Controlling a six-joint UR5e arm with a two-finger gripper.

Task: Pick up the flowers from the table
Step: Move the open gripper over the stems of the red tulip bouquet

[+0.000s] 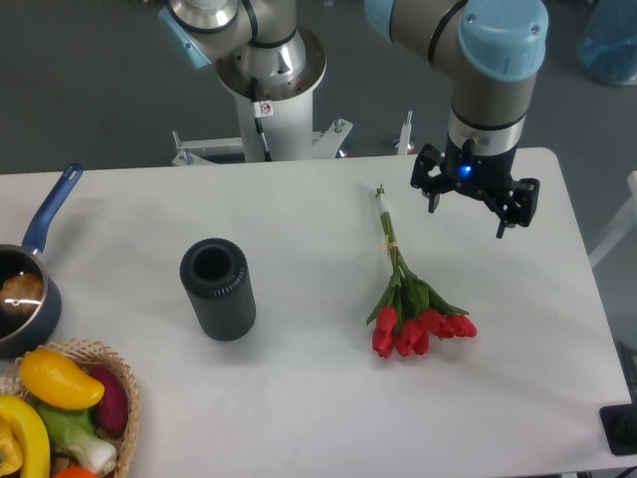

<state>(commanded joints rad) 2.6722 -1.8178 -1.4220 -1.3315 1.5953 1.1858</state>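
Up at about two o'clock over the table [299, 398], the gripper [468, 211] hangs with its two fingers spread apart, holding nothing. Just off its eight o'clock side lie the flowers [408, 299], flat on the white top, thin stems pointing toward twelve and red heads fanned toward five. Farther out at nine o'clock stands a dark ribbed cup [218, 289], upright and well apart. Beyond it, at the left edge, sit a blue-handled pan [30, 289] and, at seven o'clock, a wicker basket [124, 383] of vegetables.
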